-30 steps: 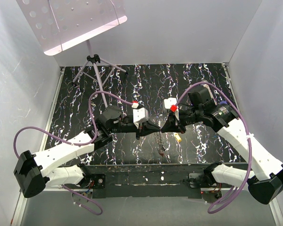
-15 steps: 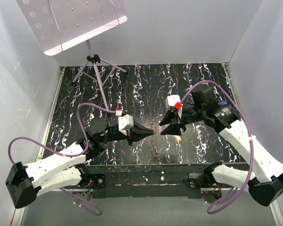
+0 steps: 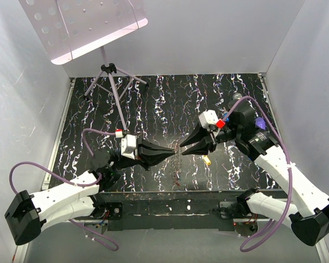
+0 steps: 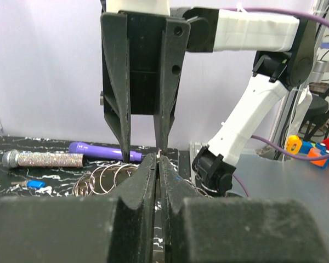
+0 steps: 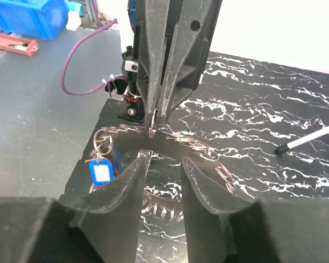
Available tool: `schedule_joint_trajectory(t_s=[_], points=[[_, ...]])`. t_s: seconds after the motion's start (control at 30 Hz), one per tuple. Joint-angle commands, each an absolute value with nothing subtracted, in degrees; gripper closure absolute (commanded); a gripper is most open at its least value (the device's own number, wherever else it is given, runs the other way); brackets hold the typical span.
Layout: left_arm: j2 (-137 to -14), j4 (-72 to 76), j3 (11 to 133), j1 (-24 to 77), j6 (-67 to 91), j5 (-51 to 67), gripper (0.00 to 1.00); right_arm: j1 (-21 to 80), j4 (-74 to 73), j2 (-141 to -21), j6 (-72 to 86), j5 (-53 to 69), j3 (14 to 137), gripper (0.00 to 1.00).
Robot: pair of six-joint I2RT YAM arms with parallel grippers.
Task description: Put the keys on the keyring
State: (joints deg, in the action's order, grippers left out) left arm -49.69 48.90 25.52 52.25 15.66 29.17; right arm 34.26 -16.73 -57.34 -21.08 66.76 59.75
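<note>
My left gripper (image 3: 172, 149) is shut on a thin metal keyring (image 5: 153, 125) at its very tips. From that ring a string of linked rings (image 5: 208, 153) hangs above the table. A blue-headed key (image 5: 101, 172) hangs on the string's end, with something red under it. My right gripper (image 5: 164, 161) faces the left one tip to tip, a short way off, jaws open and empty. A yellow-headed key (image 3: 207, 160) lies loose on the table below the right gripper. A small blue key (image 4: 35, 184) lies flat behind.
A purple flashlight (image 4: 98, 150) and a glittery tube (image 4: 44, 159) lie on the marbled black table (image 3: 170, 98). A music stand's tripod (image 3: 112, 71) stands at the back left. White walls close in three sides.
The right gripper was shut against the left one's tips; it has opened and let go. The left arm has drawn back left, still holding the ring.
</note>
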Motion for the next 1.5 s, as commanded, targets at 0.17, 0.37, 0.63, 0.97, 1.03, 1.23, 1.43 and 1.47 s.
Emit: schedule_joint_trajectory(t_s=[0.17, 0.37, 0.63, 0.97, 1.03, 1.23, 1.43, 1.47], points=[[-51.1, 57.5, 24.9, 52.3, 17.8, 27.0, 1.00, 35.6, -6.6, -58.0, -13.1, 70.0, 60.4, 0.68], [-51.3, 57.8, 25.1, 52.4, 18.0, 26.6, 1.00, 36.3, -4.0, -58.2, -10.7, 69.1, 59.7, 0.69], [-51.0, 57.1, 25.2, 52.3, 17.8, 26.1, 1.00, 37.3, -3.0, -58.2, -10.0, 68.4, 58.8, 0.72], [-51.2, 57.7, 25.2, 52.3, 18.1, 25.5, 1.00, 37.8, -2.3, -58.4, -8.9, 66.5, 58.2, 0.76], [-51.0, 57.7, 25.1, 52.3, 18.0, 25.3, 1.00, 37.8, -2.3, -58.4, -8.9, 66.0, 58.2, 0.76], [-51.2, 57.9, 25.0, 52.3, 18.0, 25.2, 1.00, 37.8, -1.4, -58.5, -7.8, 65.7, 58.4, 0.77], [-51.4, 58.3, 24.6, 52.3, 18.5, 24.7, 1.00, 37.9, -1.2, -58.5, -6.9, 65.6, 58.7, 0.99], [-51.4, 57.8, 24.8, 52.3, 18.5, 24.6, 1.00, 37.9, -1.4, -58.6, -6.7, 65.6, 58.8, 0.99]])
